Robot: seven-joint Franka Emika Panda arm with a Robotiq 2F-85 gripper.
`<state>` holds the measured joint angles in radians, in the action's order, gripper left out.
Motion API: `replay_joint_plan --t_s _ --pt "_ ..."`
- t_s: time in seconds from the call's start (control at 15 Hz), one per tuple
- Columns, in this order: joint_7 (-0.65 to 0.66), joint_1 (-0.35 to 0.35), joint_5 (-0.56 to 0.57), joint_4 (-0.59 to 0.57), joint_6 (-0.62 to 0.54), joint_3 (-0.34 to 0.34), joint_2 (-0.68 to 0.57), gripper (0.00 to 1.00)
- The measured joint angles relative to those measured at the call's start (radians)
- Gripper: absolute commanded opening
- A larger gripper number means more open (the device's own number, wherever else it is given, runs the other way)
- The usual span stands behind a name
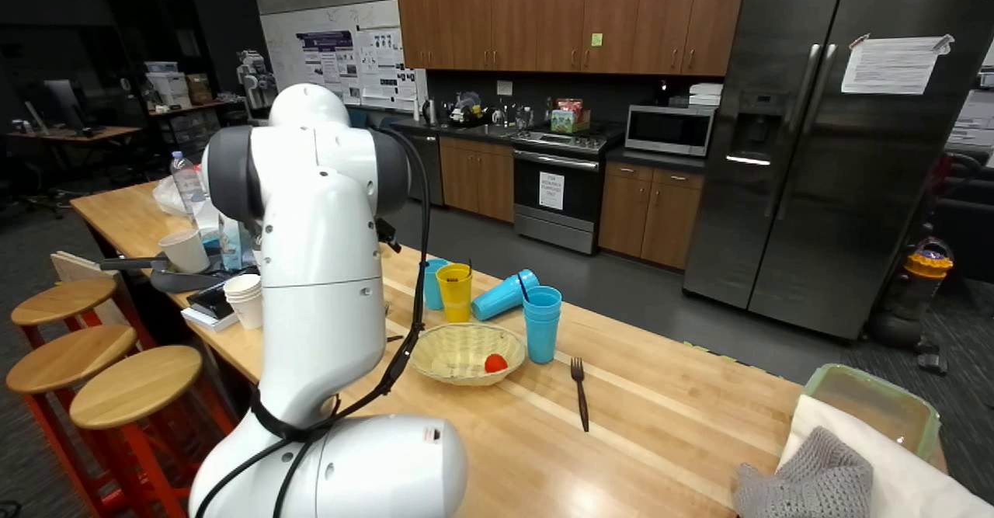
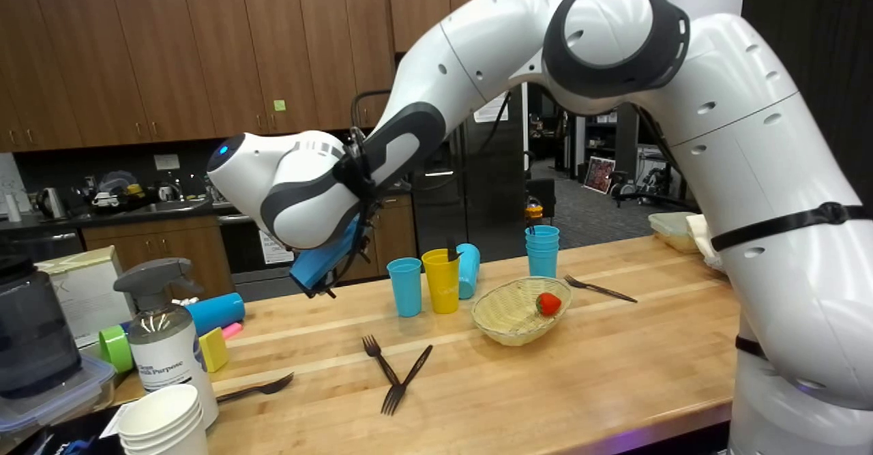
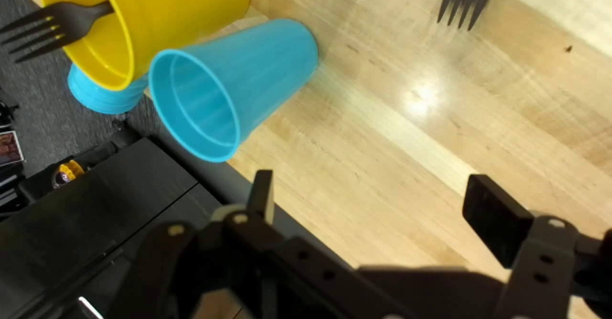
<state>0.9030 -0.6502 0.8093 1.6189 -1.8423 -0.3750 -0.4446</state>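
On the wooden tabletop (image 2: pixel 545 387), an upright blue cup (image 3: pixel 263 70) is set near the gripper (image 3: pixel 372 197), whose jaws are parted wide. Just beside that cup, a fork (image 3: pixel 71 20) is propped in a yellow cup (image 3: pixel 191 10); farther along, a strawberry (image 2: pixel 548 303) is cradled in a basket (image 2: pixel 506 310).

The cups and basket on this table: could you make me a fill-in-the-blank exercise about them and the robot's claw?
1. The upright cup nearest the gripper is colored ____.
2. A fork pokes out of the neighboring cup, whose color is ____.
3. The gripper's jaws, holding nothing, stand wide ____.
4. The strawberry in the woven basket is colored ____.

Missing words: blue; yellow; open; red.
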Motion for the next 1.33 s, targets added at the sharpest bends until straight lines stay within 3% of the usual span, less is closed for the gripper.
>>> replay_joint_plan --t_s 0.33,0.6,0.93,1.33 --pt "0.055 -0.053 -0.173 0.000 0.000 0.006 -0.045 1.00" --pt "0.191 -0.128 -0.272 0.000 0.046 0.063 -0.091 1.00" --pt "0.397 -0.204 -0.296 0.001 0.169 0.149 -0.114 1.00" --pt "0.529 -0.218 -0.300 0.001 0.204 0.184 -0.119 1.00"
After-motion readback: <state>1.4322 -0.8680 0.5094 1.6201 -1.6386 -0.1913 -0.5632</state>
